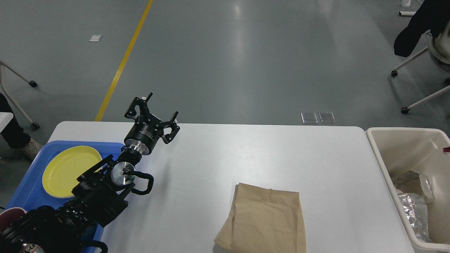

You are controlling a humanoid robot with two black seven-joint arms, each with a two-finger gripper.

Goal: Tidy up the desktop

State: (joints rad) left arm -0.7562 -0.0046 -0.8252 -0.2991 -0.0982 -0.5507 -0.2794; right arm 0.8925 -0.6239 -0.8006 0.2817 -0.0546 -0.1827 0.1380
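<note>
The white desktop fills the lower part of the head view. A crumpled brown paper bag lies flat on it near the front edge, right of centre. My left gripper is open and empty, raised above the back left of the desktop, well left of the bag. My right arm is out of view.
A blue tray at the left edge holds a yellow plate and a dark red cup. A beige bin at the right end holds foil and plastic waste. Chairs stand on the floor at far right.
</note>
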